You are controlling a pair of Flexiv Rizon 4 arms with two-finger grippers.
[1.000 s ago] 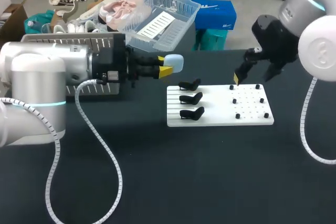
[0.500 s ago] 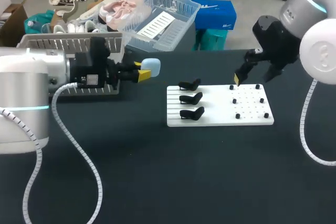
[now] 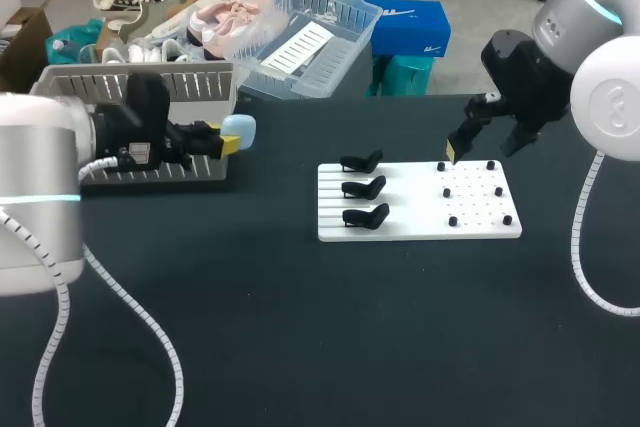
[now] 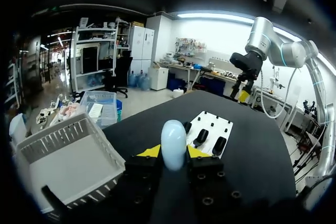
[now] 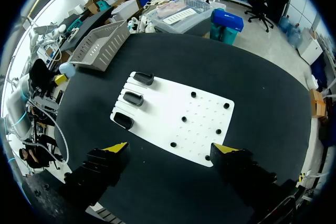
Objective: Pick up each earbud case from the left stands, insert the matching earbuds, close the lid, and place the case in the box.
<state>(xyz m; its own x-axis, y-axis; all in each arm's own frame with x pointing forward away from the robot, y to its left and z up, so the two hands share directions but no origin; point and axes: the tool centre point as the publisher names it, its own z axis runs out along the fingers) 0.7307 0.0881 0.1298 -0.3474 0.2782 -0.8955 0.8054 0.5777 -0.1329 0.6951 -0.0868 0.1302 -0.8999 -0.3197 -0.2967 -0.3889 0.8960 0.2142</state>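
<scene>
- Your left gripper (image 4: 173, 151) pinches the pale blue earbud case (image 4: 173, 144) from both sides, just beside the grey slatted box (image 3: 160, 82), not yet over it.
- The case is smooth and rounded (almost egg-shaped), so it could slip or roll on release.
- The box's ribbed wall could catch a low approach.
- Your right gripper (image 5: 170, 149) hangs wide open over the white board (image 5: 173, 114).

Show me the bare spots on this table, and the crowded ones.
Bare: the table on the near side of the white board, and the strip between the board and the grey box. Crowded: three black stands on the board, right gripper over its far edge, left gripper holding the blue case beside the box.
</scene>
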